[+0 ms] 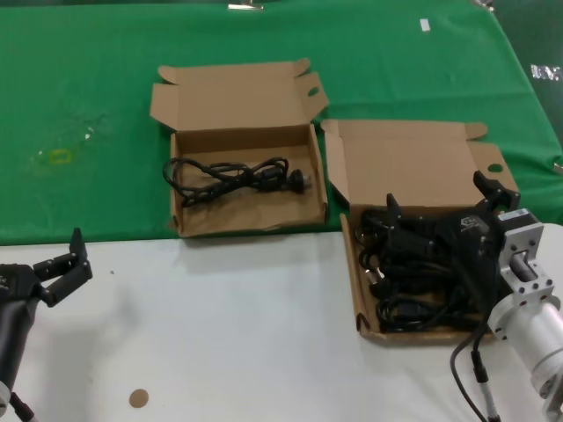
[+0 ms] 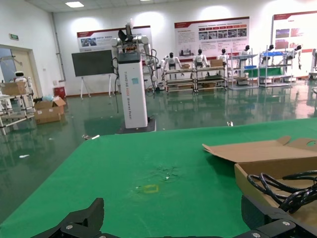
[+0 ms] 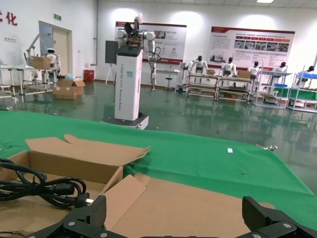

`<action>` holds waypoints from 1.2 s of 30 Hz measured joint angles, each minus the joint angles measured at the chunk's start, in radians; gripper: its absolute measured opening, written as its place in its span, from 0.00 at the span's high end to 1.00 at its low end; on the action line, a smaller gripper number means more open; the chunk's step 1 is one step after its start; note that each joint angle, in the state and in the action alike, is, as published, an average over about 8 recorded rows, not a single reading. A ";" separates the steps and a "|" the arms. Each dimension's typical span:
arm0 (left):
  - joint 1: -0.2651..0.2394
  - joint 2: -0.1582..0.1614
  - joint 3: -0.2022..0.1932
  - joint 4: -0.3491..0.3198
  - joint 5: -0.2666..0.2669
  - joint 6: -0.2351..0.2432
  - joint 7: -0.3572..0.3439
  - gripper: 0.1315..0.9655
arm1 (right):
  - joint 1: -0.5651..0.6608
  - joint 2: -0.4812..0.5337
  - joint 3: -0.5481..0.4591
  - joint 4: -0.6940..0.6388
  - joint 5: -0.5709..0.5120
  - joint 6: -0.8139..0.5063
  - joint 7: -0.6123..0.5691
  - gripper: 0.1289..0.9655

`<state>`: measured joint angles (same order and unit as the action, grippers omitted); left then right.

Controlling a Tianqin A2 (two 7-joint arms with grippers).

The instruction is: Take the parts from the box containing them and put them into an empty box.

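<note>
**Right tool spread wide over the full box, left one parked**

Right tool sits low over the box on the robot's right, the one piled with black cables. Its fingers are spread wide apart, one near the middle of the pile, the other by the far right rim. Can't tell if the tips actually touch the cables; nothing is gripped. The other box sits just to the left, lid flipped back, with a single black power cord lying inside. The full box straddles the green cloth and the white bench. Left tool hangs at the near left edge, fingers apart, holding nothing.
</note>
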<state>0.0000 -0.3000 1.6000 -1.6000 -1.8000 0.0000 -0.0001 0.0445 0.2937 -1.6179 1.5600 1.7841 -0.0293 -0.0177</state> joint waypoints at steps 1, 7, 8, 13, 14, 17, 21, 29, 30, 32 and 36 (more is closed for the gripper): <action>0.000 0.000 0.000 0.000 0.000 0.000 0.000 0.00 | 0.000 0.000 0.000 0.000 0.000 0.000 0.000 0.00; 0.000 0.000 0.000 0.000 0.000 0.000 0.000 0.00 | 0.000 0.000 0.000 0.000 0.000 0.000 0.000 0.00; 0.000 0.000 0.000 0.000 0.000 0.000 0.000 0.00 | 0.000 0.000 0.000 0.000 0.000 0.000 0.000 0.00; 0.000 0.000 0.000 0.000 0.000 0.000 0.000 0.00 | 0.000 0.000 0.000 0.000 0.000 0.000 0.000 0.00; 0.000 0.000 0.000 0.000 0.000 0.000 0.000 0.00 | 0.000 0.000 0.000 0.000 0.000 0.000 0.000 0.00; 0.000 0.000 0.000 0.000 0.000 0.000 0.000 0.00 | 0.000 0.000 0.000 0.000 0.000 0.000 0.000 0.00; 0.000 0.000 0.000 0.000 0.000 0.000 0.000 0.00 | 0.000 0.000 0.000 0.000 0.000 0.000 0.000 0.00; 0.000 0.000 0.000 0.000 0.000 0.000 0.000 0.00 | 0.000 0.000 0.000 0.000 0.000 0.000 0.000 0.00; 0.000 0.000 0.000 0.000 0.000 0.000 0.000 0.00 | 0.000 0.000 0.000 0.000 0.000 0.000 0.000 0.00; 0.000 0.000 0.000 0.000 0.000 0.000 0.000 0.00 | 0.000 0.000 0.000 0.000 0.000 0.000 0.000 0.00; 0.000 0.000 0.000 0.000 0.000 0.000 0.000 0.00 | 0.000 0.000 0.000 0.000 0.000 0.000 0.000 0.00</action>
<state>0.0000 -0.3000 1.6000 -1.6000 -1.8000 0.0000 0.0000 0.0445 0.2936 -1.6180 1.5600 1.7841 -0.0293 -0.0177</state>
